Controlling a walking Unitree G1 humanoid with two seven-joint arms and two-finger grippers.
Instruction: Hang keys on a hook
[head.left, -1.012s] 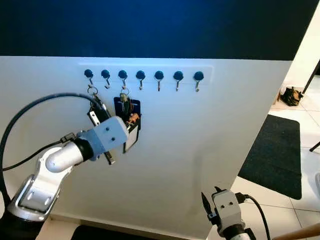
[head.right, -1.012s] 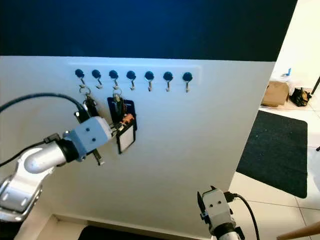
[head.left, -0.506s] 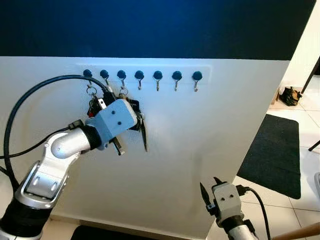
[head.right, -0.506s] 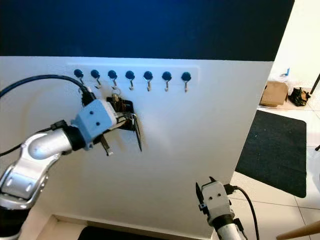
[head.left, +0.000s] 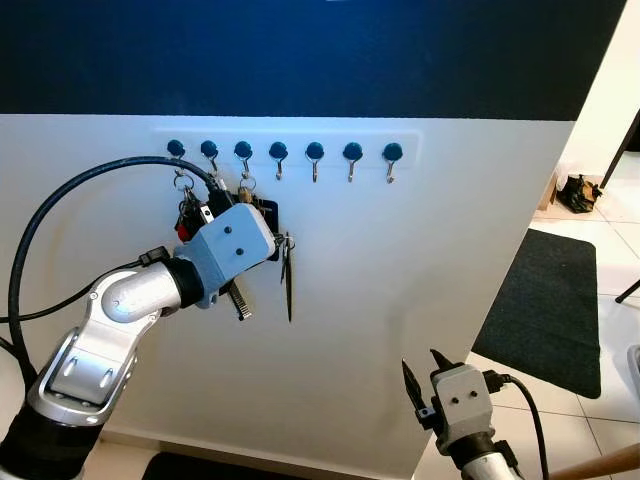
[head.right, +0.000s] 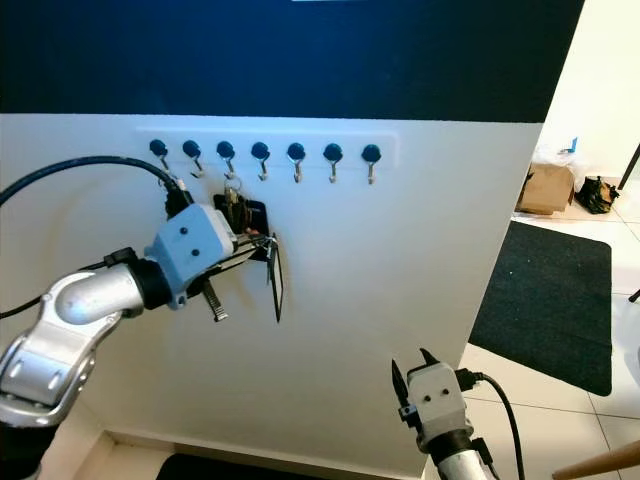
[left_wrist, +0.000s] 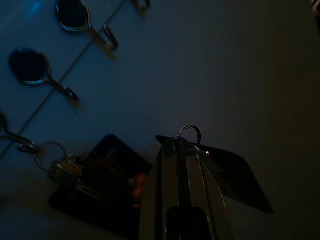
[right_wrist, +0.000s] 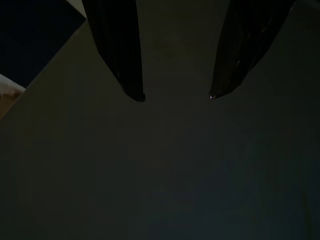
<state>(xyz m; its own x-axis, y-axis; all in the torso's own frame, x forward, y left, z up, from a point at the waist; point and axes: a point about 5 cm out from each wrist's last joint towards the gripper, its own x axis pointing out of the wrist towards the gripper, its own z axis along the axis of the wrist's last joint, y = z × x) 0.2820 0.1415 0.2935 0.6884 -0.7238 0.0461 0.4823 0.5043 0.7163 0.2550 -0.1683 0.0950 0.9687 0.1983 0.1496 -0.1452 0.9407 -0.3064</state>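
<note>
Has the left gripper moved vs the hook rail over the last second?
Yes. The left gripper, shut on the key ring, has moved up and to the robot's right: earlier it was below the hook rail's first hooks, now under the fourth hook.

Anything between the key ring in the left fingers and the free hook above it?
Nothing: bare white wall separates the key ring held by the left gripper from the nearest free hook, clearest in the left wrist view.

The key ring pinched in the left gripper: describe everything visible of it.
The key ring is a thin silvery metal loop poking out just past the tips of the left gripper, whose fingers are shut on it. A flat dark tag hangs from it edge-on, dangling straight down in front of the white wall. It sits below the row of hooks, on none of them, right of the hung key bunch.
</note>
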